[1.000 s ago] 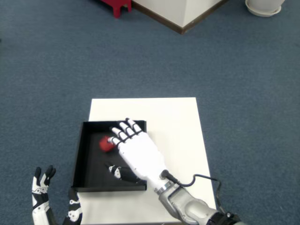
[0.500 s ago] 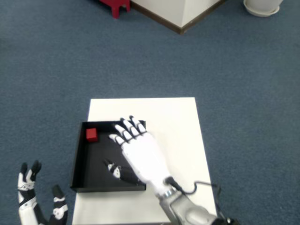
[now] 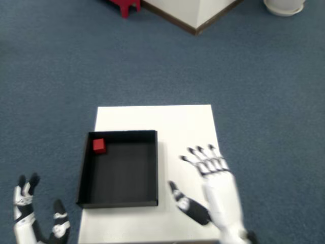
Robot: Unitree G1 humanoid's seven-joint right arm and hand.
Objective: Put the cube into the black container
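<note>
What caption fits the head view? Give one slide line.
Red cube rests in the black container's far-left corner; open right hand hovers beside it.

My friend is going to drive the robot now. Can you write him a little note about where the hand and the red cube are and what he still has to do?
Right hand: open, fingers spread, holding nothing, over the white table to the right of the black container.
Red cube: inside the black container, in its far left corner.
Done: the cube is in the container.
Left: nothing more for the cube, it seems; just keep the hand clear of the container.
</note>
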